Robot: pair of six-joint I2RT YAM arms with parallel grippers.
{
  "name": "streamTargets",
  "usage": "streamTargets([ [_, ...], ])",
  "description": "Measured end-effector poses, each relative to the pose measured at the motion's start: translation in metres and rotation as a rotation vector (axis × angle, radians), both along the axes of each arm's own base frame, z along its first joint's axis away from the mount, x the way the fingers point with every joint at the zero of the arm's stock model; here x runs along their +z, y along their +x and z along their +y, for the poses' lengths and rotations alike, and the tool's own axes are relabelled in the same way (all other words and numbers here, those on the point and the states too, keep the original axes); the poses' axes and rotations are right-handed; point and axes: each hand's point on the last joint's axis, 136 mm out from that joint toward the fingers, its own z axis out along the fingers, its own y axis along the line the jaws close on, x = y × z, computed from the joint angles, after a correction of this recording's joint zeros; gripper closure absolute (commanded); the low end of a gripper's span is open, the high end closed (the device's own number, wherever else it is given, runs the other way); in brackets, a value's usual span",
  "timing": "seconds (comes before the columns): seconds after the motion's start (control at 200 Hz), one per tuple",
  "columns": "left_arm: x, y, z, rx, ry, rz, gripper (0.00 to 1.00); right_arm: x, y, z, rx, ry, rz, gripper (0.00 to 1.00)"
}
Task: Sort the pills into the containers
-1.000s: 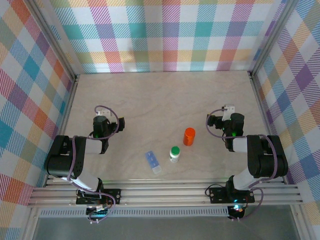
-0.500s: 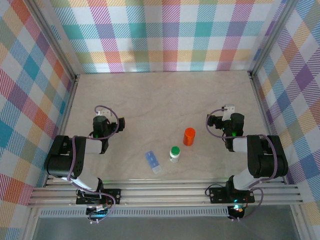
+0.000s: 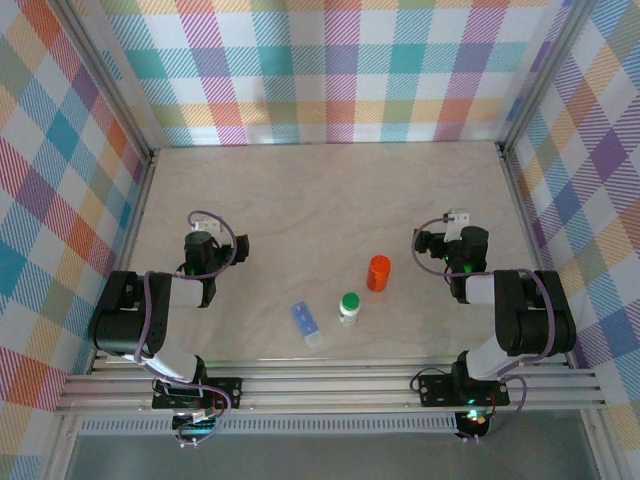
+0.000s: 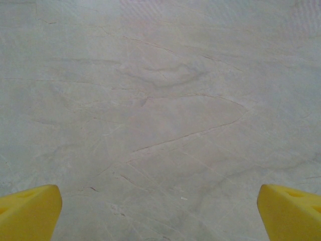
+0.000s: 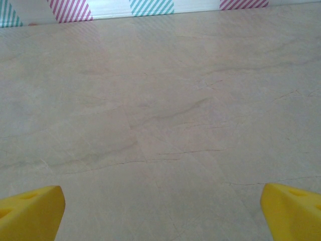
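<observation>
The containers are the compartments of a small pale-blue pill-box strip (image 3: 307, 323) lying near the table's front, between the two arms. No pills can be made out. My left gripper (image 3: 203, 238) rests folded back at the left, well clear of the strip. In the left wrist view, my left gripper (image 4: 160, 213) is open: its yellow fingertips (image 4: 30, 212) sit wide apart over bare table. My right gripper (image 3: 455, 238) rests at the right. It is open too, seen in the right wrist view as my right gripper (image 5: 163, 213) with nothing between its fingertips (image 5: 293, 208).
A white bottle with a green cap (image 3: 349, 306) stands just right of the strip. An orange cylindrical bottle (image 3: 378, 272) stands behind it, to the right. Plaid walls (image 3: 330, 70) enclose the marble-patterned table (image 3: 320, 200) on three sides.
</observation>
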Motion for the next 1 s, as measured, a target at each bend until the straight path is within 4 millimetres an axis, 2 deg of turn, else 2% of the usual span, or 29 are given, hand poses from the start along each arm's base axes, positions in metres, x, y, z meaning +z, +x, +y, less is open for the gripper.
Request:
streamTargets([
  [0.245, -0.001, 0.000, 0.002, 0.012, 0.007, 0.009, 0.00, -0.006, -0.003, -0.001, -0.037, -0.023, 0.050, 0.01],
  [0.32, 0.001, 0.001, 0.008, 0.061, 0.028, 0.051, 0.00, 0.003, -0.001, -0.006, -0.084, -0.035, 0.087, 0.01],
  [0.39, 0.015, 0.007, 0.016, 0.137, 0.028, 0.073, 0.00, 0.029, 0.009, -0.011, -0.136, -0.018, 0.101, 0.01],
  [0.49, 0.048, 0.014, 0.031, 0.270, 0.003, 0.050, 0.00, 0.083, 0.027, -0.008, -0.158, 0.035, 0.080, 0.01],
  [0.545, 0.061, 0.012, 0.040, 0.348, -0.015, 0.051, 0.00, 0.111, 0.032, -0.004, -0.159, 0.061, 0.077, 0.01],
  [0.6, 0.072, 0.006, 0.047, 0.422, -0.045, 0.063, 0.00, 0.130, 0.035, 0.003, -0.147, 0.078, 0.092, 0.01],
  [0.7, 0.088, -0.005, 0.050, 0.491, -0.133, 0.077, 0.00, 0.153, 0.035, 0.035, -0.070, 0.091, 0.146, 0.01],
  [0.805, 0.104, -0.017, 0.046, 0.520, -0.237, 0.071, 0.00, 0.164, 0.031, 0.091, 0.081, 0.079, 0.220, 0.01],
  [0.905, 0.120, -0.033, 0.046, 0.553, -0.312, 0.073, 0.00, 0.155, 0.021, 0.145, 0.225, 0.035, 0.325, 0.01],
  [1.0, 0.141, -0.051, 0.043, 0.567, -0.395, 0.057, 0.00, 0.134, 0.005, 0.192, 0.359, -0.003, 0.435, 0.04],
])
